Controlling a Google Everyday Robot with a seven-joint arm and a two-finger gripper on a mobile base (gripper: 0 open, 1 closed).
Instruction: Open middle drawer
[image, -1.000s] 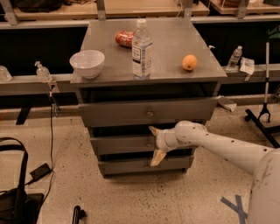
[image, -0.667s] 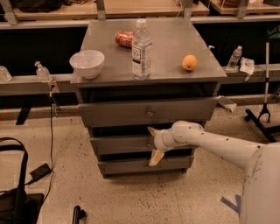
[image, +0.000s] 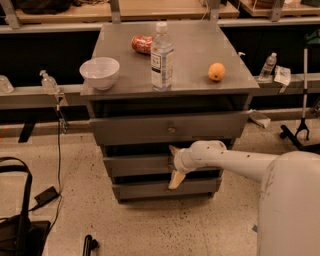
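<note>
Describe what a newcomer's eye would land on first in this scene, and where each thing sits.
The white arm extending from the right stands out, its gripper at the front of the middle drawer, fingers spread. Then the cabinet top: a water bottle mid-front, a white bowl left, an orange right, a red can behind the bottle.
</note>
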